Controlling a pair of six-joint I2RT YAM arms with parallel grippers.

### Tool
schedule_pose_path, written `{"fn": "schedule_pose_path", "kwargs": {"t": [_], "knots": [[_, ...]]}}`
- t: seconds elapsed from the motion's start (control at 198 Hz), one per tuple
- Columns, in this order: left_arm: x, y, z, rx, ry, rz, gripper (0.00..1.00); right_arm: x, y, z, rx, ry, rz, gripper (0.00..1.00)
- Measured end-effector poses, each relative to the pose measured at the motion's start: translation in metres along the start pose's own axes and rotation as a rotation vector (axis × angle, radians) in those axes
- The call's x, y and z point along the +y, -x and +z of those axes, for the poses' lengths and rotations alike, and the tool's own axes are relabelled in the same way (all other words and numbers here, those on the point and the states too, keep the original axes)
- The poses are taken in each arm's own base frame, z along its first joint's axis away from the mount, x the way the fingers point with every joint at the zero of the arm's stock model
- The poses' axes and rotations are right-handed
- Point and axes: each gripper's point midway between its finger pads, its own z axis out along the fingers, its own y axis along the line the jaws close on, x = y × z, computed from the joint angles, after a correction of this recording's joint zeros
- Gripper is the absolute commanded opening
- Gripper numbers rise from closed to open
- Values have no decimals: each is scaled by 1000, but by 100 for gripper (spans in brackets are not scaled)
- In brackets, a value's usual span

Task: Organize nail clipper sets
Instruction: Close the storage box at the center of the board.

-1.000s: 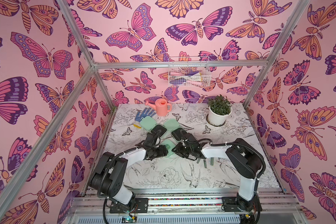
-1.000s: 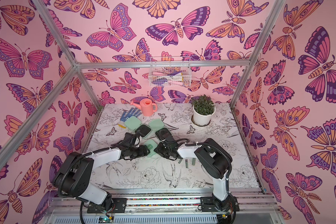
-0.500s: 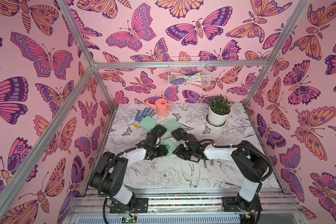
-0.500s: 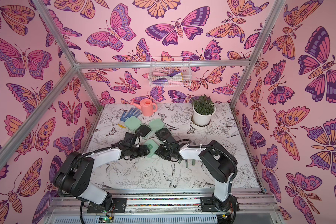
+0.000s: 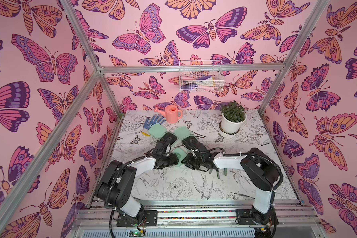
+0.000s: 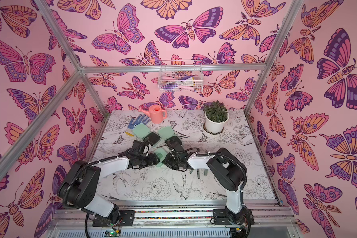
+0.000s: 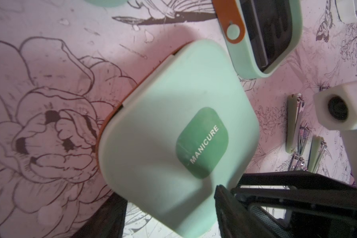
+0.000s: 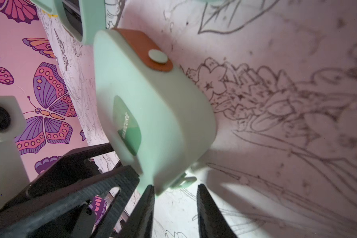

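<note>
A closed mint-green case (image 5: 178, 153) marked MANICURE (image 7: 202, 142) sits tilted between my two grippers at mid-table. My left gripper (image 7: 167, 214) is part open at its edge, one finger on each side. My right gripper (image 8: 174, 197) stands part open at the case's opposite corner (image 8: 159, 115), with the case's edge at its fingertips. The case's brown strap is snapped shut (image 8: 153, 53). Two more cases lie open behind, their lids (image 5: 157, 130) (image 5: 182, 131) beside black trays (image 5: 169, 137) (image 5: 191, 142). Several slim clippers (image 7: 295, 121) (image 7: 315, 154) lie under the right forearm (image 5: 217, 174).
A blue dotted glove (image 5: 153, 122) and a pink watering can (image 5: 172, 114) are at the back left. A white plant pot (image 5: 233, 121) stands at the back right. A wire basket (image 5: 200, 79) hangs on the rear wall.
The right arm's elbow has swung outward to the right and back while its gripper stayed at the case. The left arm and the case have kept their place.
</note>
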Motion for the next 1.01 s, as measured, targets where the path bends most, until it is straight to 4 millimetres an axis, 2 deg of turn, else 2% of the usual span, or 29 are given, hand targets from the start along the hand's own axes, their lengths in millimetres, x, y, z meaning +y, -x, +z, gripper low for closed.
{"fn": "schedule_pose_path", "kwargs": {"t": [1.011], "knots": [[0, 0, 1, 2, 1, 0, 69, 8, 8, 8, -30, 38, 28, 26]]}}
